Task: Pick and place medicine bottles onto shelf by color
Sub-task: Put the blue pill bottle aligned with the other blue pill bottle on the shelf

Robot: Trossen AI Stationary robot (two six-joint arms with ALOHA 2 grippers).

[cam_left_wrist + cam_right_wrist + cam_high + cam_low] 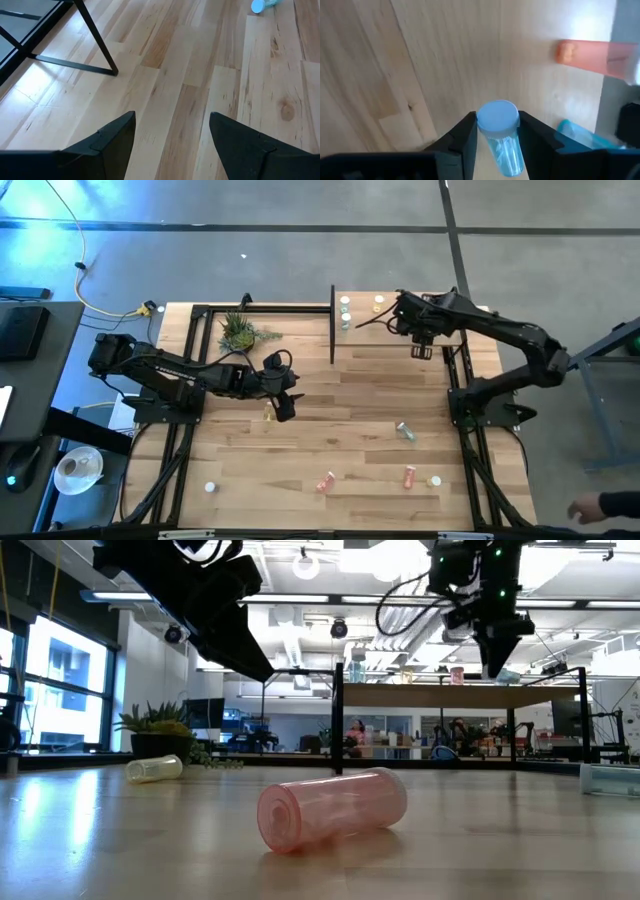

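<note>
Right gripper [496,142] over the raised shelf [455,345] at the table's far right, fingers clamped on a teal bottle with a pale cap [498,136]. On the shelf board close by: an orange-red bottle [590,57] lying flat and another teal bottle [580,134] just beside the held one. Left gripper [172,145] above the table's middle, fingers spread and empty, a yellowish bottle [268,413] on the planks just beside it. Elsewhere on the wooden tabletop [340,440]: a teal bottle [405,431], two orange-red bottles [326,481] [409,476] near the front, white bottles [210,487] [435,480]. Potted plant [240,332] at far left.
</note>
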